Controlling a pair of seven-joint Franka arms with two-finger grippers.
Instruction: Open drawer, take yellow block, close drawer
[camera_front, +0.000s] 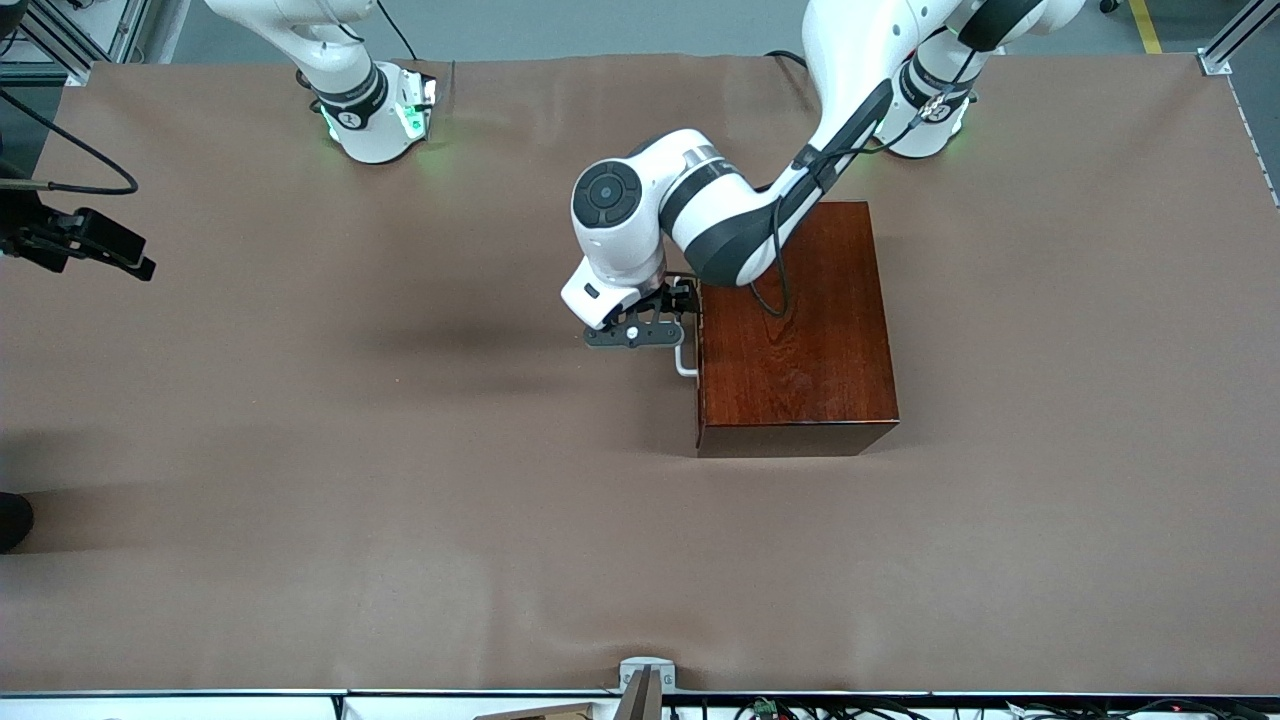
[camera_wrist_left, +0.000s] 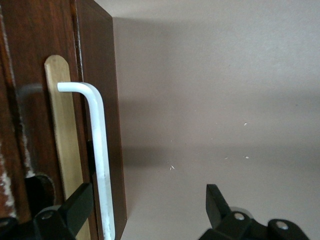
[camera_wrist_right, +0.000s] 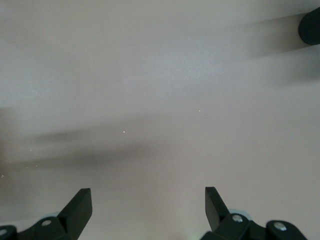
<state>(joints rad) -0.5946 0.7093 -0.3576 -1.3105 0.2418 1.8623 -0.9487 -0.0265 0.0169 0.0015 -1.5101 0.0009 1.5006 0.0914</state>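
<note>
The glossy dark reddish-brown wooden box (camera_front: 795, 330) is the thing lying nearest the front camera, sitting on the brown cloth-covered table (camera_front: 300, 500) toward the left arm's end. Its drawer (camera_wrist_left: 62, 150) is shut flush into the box's side face — only a pale-wood strip of its front shows in the left wrist view, with the white U-shaped bar handle (camera_front: 684, 358) standing out from it. The left arm reaches down from its base, and the left gripper (camera_front: 655, 322) hangs right at that handle, its fingers spread wide: one fingertip (camera_wrist_left: 80, 202) sits by the drawer front on the box side of the bar, the other is out over bare table, so the bar (camera_wrist_left: 100, 165) lies between them without being clamped. The small yellow block is not visible in any view (the drawer is closed). The right arm waits at its own end of the table; the right gripper (camera_wrist_right: 148, 207) hangs open over bare cloth, holding nothing.
</note>
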